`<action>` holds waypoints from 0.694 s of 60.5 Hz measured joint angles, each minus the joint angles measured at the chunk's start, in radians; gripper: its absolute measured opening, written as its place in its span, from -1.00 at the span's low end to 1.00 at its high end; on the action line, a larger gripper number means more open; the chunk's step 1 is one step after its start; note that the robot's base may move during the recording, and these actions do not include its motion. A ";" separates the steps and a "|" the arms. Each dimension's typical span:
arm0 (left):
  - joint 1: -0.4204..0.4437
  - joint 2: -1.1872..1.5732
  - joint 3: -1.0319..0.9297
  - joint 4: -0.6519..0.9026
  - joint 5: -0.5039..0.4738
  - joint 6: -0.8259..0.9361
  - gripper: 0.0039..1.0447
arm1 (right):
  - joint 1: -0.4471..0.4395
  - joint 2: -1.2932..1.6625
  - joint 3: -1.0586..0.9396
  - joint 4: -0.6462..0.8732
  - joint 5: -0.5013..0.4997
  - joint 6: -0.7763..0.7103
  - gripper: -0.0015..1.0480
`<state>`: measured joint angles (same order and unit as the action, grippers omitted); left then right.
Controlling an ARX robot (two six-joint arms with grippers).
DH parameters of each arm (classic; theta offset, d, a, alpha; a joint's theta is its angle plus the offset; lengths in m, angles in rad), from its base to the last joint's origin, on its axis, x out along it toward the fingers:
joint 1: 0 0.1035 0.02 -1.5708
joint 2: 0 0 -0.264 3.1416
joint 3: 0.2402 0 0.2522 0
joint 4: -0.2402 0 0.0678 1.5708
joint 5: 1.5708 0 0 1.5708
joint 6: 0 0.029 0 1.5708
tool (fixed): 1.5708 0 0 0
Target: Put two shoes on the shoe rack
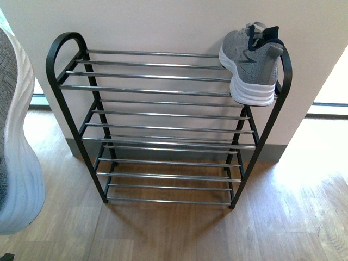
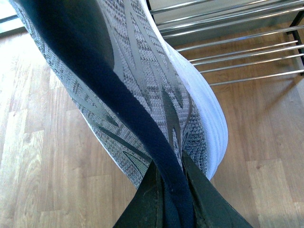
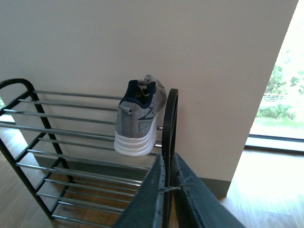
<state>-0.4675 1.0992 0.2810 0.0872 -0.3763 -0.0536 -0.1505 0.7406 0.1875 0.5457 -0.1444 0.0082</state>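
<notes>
Against the pale wall point(image 1: 163, 22), on a wood floor point(image 1: 283, 217): the shoe rack point(image 1: 157, 89), thin black frame with tiers of silver bars. At the right end of its top tier, just inside the frame's right hoop, one grey sneaker point(image 1: 251, 60), upright, heel toward the near side, white sole on the bars and jutting past the front one. Off to the right, a bright window point(image 3: 280, 95), washed out.

At the near left, well apart from the rack and above the floor, the second grey sneaker point(image 1: 16, 141), cut off by the frame edge in the front view, only knit side and white sole showing. In the left wrist view, too close to take in whole, toe out of frame. Both arms out of sight from the front.

Left gripper point(image 2: 168, 164) clamped on that shoe's navy collar, one finger either side. Right gripper point(image 3: 168, 156) raised well back from the rack's right hoop, aimed toward it, fingers all but together, holding nothing.
</notes>
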 joint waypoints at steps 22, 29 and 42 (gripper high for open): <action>0.000 0.000 0.000 0.000 0.000 0.000 -0.95 | 0.145 -0.205 -0.113 -0.092 0.138 -0.005 -0.97; 0.000 0.000 0.000 0.000 -0.002 0.000 -0.95 | 0.146 -0.252 -0.127 -0.122 0.144 -0.005 -0.97; 0.000 0.000 0.000 0.000 -0.001 0.000 -0.95 | 0.147 -0.341 -0.153 -0.187 0.144 -0.005 -0.97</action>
<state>-0.4675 1.0992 0.2810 0.0872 -0.3775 -0.0536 -0.0036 0.3992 0.0341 0.3592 -0.0002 0.0032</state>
